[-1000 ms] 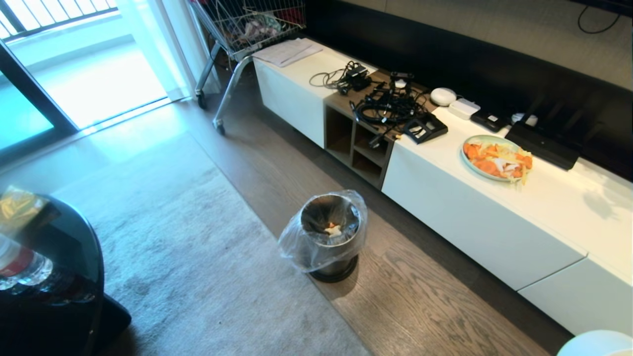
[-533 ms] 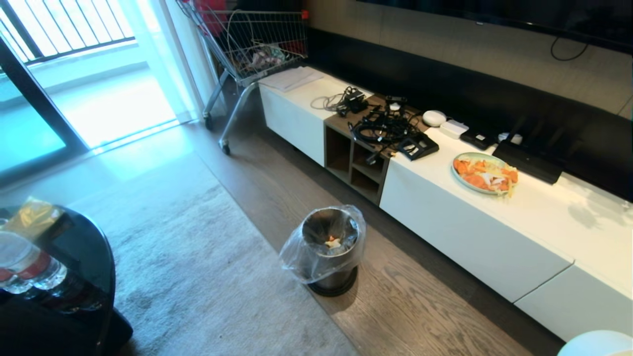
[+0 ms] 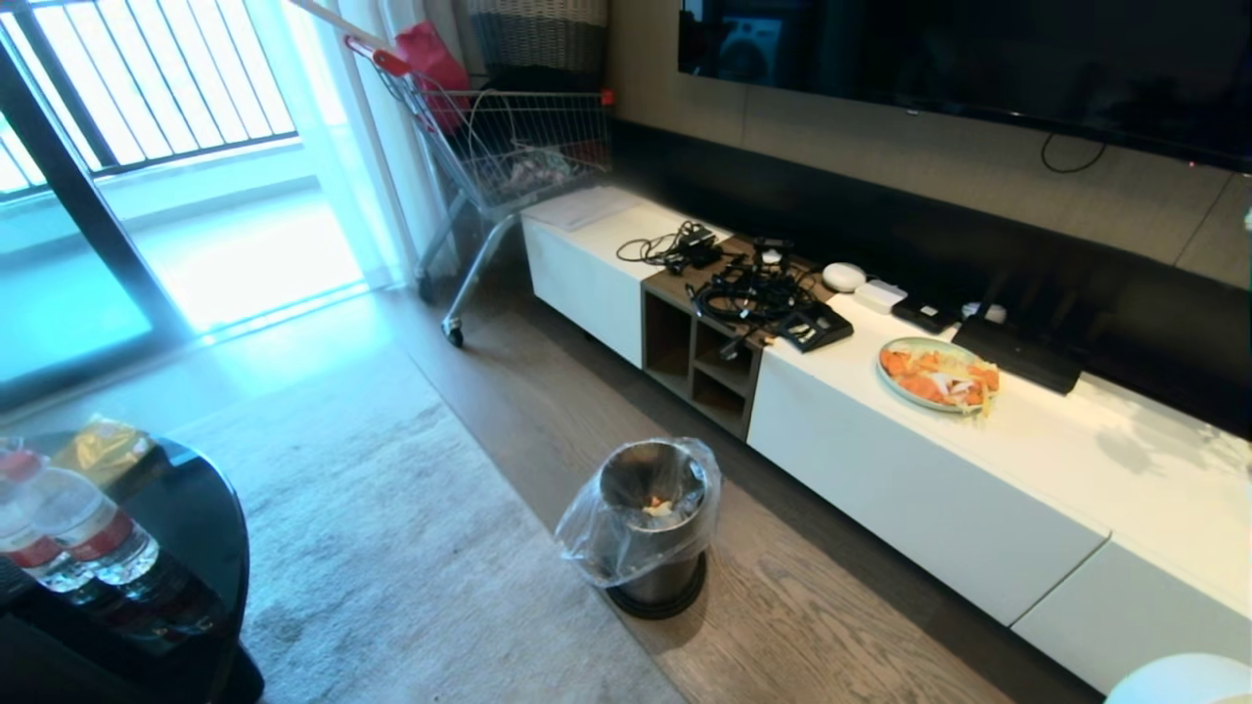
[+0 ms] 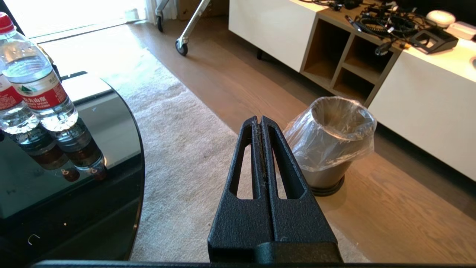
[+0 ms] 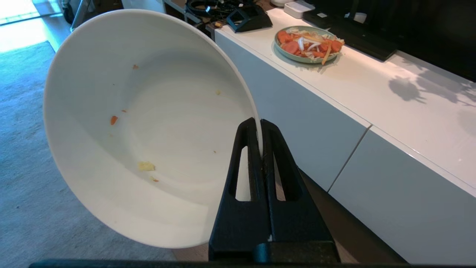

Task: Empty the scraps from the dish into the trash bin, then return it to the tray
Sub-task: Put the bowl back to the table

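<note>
The dish (image 5: pixel 148 126), a glossy white deep bowl, is pinched by its rim between the two black fingers of the right gripper (image 5: pixel 260 128), which are clamped tight on the thin edge. The bowl is tipped on its side with its mouth facing the wrist camera, and only a few crumbs of pale yellow and orange cling to its inner wall. In the head view just a white sliver of it shows at the bottom right corner (image 3: pixel 1179 680).

The trash bin (image 3: pixel 653 523), brushed steel with a clear liner bag folded over its rim, stands on the wooden floor between the grey rug (image 3: pixel 391 548) and the long white cabinet (image 3: pixel 919 489). The scraps (image 3: pixel 658 506) lie inside it, pale bits with an orange piece.

On the cabinet top rest a pale plate of orange food (image 3: pixel 937 374), a tangle of black cables (image 3: pixel 748 293) and small white devices. A wire shopping cart (image 3: pixel 509 147) stands by the bright window. To the left, a dark glass table (image 3: pixel 186 528) carries water bottles (image 4: pixel 37 82) with red labels; the print on them is too small to read.

The left gripper (image 4: pixel 260 121) hangs above the rug, near the bin, its fingers pressed together and holding nothing.
</note>
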`<state>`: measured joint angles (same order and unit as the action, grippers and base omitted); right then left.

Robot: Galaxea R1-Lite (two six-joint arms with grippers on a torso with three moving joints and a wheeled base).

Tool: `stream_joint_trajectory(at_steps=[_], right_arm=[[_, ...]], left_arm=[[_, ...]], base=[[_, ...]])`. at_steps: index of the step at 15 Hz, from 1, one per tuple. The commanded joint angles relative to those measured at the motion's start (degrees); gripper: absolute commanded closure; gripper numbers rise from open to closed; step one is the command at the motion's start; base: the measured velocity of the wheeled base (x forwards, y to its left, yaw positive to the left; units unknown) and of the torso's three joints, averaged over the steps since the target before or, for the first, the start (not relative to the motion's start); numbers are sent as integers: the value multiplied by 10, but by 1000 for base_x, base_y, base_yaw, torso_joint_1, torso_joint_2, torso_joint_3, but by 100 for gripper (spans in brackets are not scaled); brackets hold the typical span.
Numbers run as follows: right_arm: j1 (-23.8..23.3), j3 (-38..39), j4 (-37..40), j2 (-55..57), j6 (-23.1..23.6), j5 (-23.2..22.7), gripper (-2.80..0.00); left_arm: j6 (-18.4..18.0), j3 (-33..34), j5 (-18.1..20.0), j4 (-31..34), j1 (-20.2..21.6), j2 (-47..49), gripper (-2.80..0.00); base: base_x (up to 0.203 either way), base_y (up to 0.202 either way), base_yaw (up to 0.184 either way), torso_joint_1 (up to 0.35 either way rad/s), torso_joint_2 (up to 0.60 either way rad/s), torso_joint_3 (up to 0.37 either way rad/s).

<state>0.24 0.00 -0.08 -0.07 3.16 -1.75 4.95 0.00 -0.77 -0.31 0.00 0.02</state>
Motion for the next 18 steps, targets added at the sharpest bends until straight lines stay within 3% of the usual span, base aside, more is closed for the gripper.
stream_joint_trajectory(at_steps=[1, 18], right_arm=[[0, 0, 0, 1, 0, 0, 0], [0, 0, 0, 1, 0, 0, 0]], left_arm=[[1, 0, 0, 0, 0, 0, 0], [1, 0, 0, 0, 0, 0, 0]], base=[[0, 0, 0, 0, 0, 0], [0, 0, 0, 0, 1, 13]])
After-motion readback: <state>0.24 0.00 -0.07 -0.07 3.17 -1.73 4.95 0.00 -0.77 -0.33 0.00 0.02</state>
